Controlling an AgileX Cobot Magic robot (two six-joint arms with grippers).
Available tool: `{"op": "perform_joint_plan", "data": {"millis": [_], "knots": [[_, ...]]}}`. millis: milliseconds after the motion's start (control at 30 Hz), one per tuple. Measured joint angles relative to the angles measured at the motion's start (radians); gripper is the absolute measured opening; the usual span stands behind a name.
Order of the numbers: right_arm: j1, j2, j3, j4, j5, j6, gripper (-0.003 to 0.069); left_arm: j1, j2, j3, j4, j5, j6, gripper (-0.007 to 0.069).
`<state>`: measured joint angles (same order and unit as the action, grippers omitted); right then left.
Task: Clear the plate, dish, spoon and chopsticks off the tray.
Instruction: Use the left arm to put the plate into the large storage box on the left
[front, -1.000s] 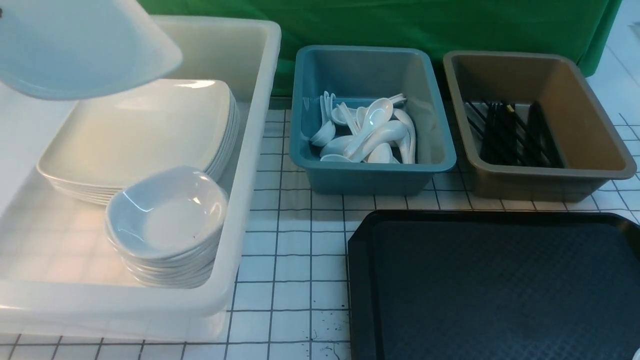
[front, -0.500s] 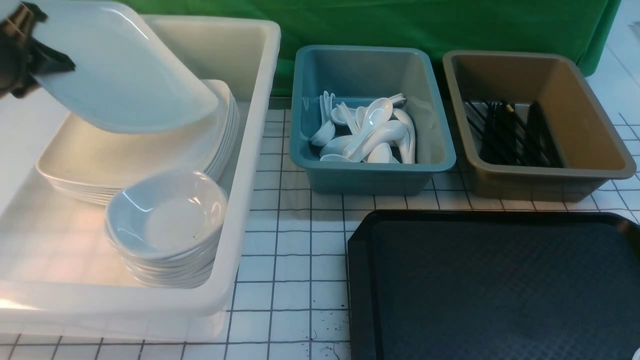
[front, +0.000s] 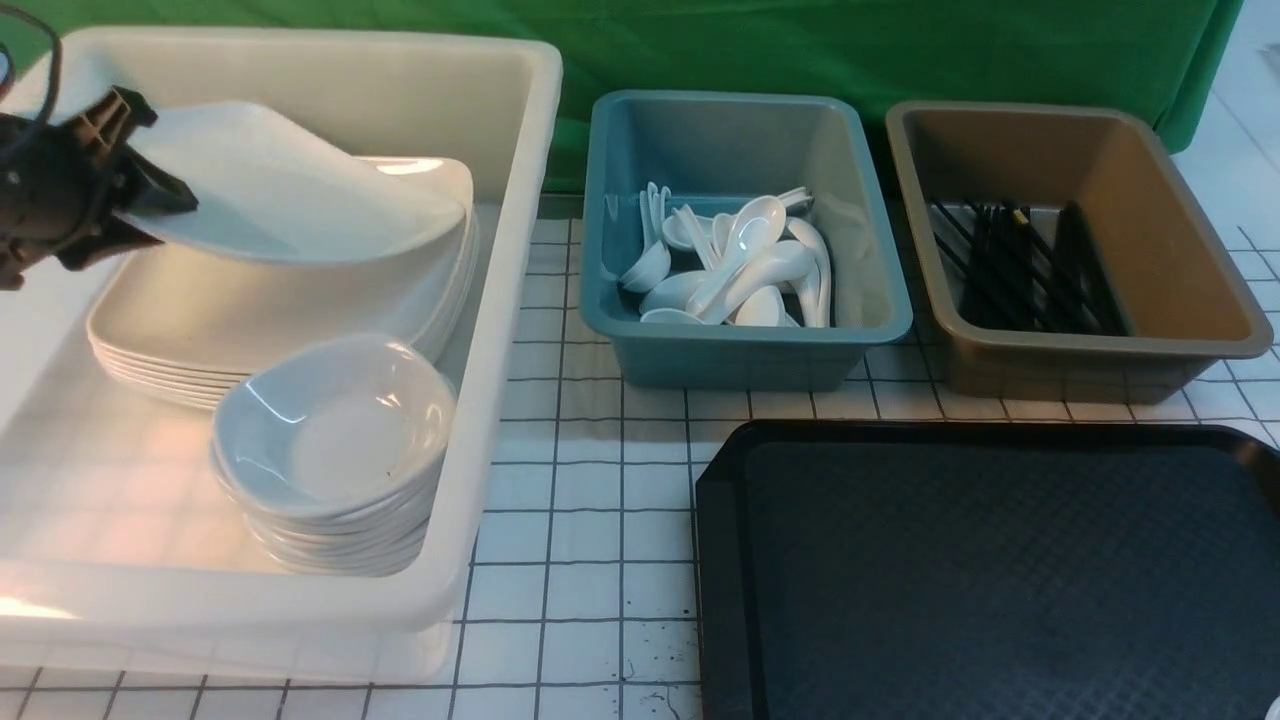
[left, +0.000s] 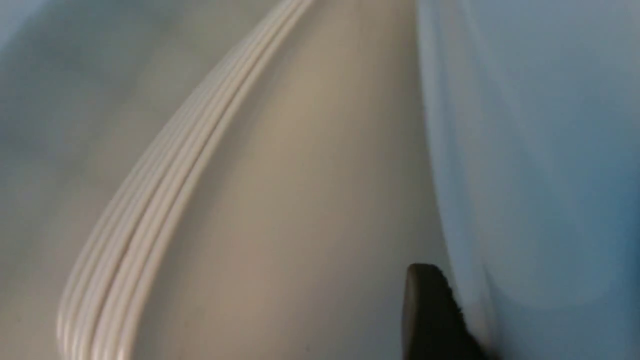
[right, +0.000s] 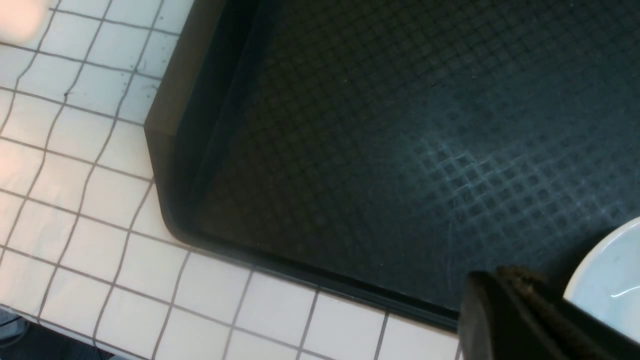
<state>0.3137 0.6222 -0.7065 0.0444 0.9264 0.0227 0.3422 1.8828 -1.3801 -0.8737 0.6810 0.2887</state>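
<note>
My left gripper (front: 140, 165) has the near-left edge of the white plate (front: 290, 190) between its fingers, over the white tub (front: 505, 300). The plate is tilted, and its far right corner rests on the stack of plates (front: 250, 315). In the left wrist view one dark finger (left: 425, 310) lies beside the plate's underside (left: 540, 150); whether it still presses is unclear. My right gripper (right: 500, 280) is shut and empty above the black tray's (right: 350, 125) near corner, beside a white dish (right: 612, 280) on the tray (front: 1000, 580).
A stack of small dishes (front: 330, 440) stands at the front of the white tub. Behind the tray, the blue tub (front: 745, 350) holds several white spoons (front: 740, 265) and the brown tub (front: 1080, 365) holds black chopsticks (front: 1020, 270). The table is white and gridded, with a green cloth behind.
The left gripper has come down into view with the plate. The plate dropped from high over the tub until its far corner met the stack. The stack shifted slightly to the right; nothing else moved.
</note>
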Motion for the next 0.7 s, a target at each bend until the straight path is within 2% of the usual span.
{"op": "perform_joint_plan", "data": {"millis": [100, 133, 167, 267, 467, 700], "knots": [[0.0, 0.0, 0.0, 0.0, 0.0, 0.0, 0.0033, -0.002, 0.005, 0.0, 0.042, 0.109, -0.003, 0.0395], [0.0, 0.0, 0.0, 0.0, 0.0, 0.0, 0.0033, -0.002, 0.005, 0.0, 0.044, 0.109, -0.003, 0.0395], [0.0, 0.0, 0.0, 0.0, 0.0, 0.0, 0.0033, -0.004, 0.006, 0.0, 0.056, 0.153, 0.0, 0.0436], [0.0, 0.0, 0.0, 0.0, 0.0, 0.0, 0.0034, -0.005, 0.006, 0.0, 0.084, 0.24, 0.009, 0.0491], [0.0, 0.0, 0.0, 0.0, 0.0, 0.0, 0.0037, -0.005, 0.006, 0.0, 0.177, 0.354, 0.011, 0.0523], [0.0, 0.0, 0.0, 0.001, 0.018, 0.0, 0.0037, -0.006, 0.006, -0.047, 0.179, 0.508, 0.01, 0.0523]]}}
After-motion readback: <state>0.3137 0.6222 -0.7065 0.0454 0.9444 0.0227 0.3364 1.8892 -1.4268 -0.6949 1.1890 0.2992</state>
